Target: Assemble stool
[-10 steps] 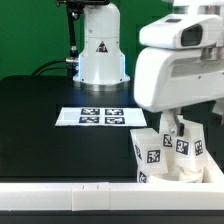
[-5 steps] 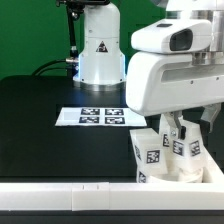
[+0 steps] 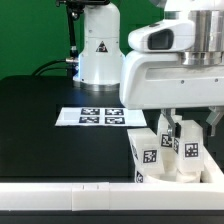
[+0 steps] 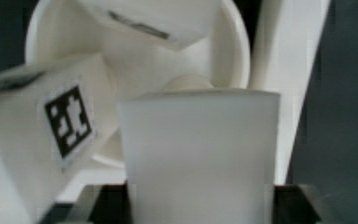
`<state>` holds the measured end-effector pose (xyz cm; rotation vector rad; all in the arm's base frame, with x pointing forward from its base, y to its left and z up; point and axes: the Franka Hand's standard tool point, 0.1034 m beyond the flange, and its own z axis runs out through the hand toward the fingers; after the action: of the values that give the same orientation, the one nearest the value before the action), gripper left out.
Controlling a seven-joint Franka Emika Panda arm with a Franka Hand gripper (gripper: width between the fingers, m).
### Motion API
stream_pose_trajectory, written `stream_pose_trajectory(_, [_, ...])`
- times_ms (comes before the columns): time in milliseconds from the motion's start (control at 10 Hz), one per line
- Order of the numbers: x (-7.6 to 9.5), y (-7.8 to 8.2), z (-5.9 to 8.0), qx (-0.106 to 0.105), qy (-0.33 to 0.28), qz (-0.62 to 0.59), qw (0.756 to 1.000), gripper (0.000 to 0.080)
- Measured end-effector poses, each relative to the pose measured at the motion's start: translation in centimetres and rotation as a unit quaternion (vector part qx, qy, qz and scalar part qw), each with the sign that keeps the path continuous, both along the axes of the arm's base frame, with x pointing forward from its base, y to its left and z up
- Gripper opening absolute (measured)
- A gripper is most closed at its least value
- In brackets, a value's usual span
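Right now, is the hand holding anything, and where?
Cannot be told: the hand is down among the stool parts, with no clear grip showing in either view.

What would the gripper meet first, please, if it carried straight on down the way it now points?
Most likely the stool parts directly beneath the gripper: the wrist view shows a rounded white leg right ahead, the round seat behind it. Depth is unclear; contact may already exist.

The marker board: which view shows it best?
The exterior view: the marker board lies flat on the black table, tags readable. The wrist view shows only white stool parts, no board.
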<state>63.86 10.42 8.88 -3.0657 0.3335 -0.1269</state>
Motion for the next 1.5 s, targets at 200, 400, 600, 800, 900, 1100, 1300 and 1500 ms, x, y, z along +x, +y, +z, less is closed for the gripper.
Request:
stream_pose_trajectory(200, [0.3,-0.7,0.1,0.044,-0.007,-0.139,0.989,0.0333])
stream_pose_trajectory(400, [0.3,-0.6,0.1,0.05,-0.002,-0.205,0.977,0.0333])
stream_pose_trajectory(600, [0.3,-0.6,0.1,0.055,0.002,-0.26,0.964,0.0333])
stream_pose_trajectory(800, [-0.1,0.4,-0.1,0.073,0.022,-0.465,0.882,0.0333])
stream_pose_trajectory(900, [-0.1,0.7,0.0,0.094,0.036,-0.571,0.815,0.0333])
stream_pose_trajectory(1100, [0.0,0.8,0.0,0.108,0.044,-0.658,0.744,0.0333])
stream_pose_trajectory(1300, [-0.1,0.8,-0.1,0.101,0.042,-0.621,0.776,0.0338])
stream_pose_trajectory(1500, [-0.4,0.9,0.1,0.068,0.041,-0.458,0.885,0.0543])
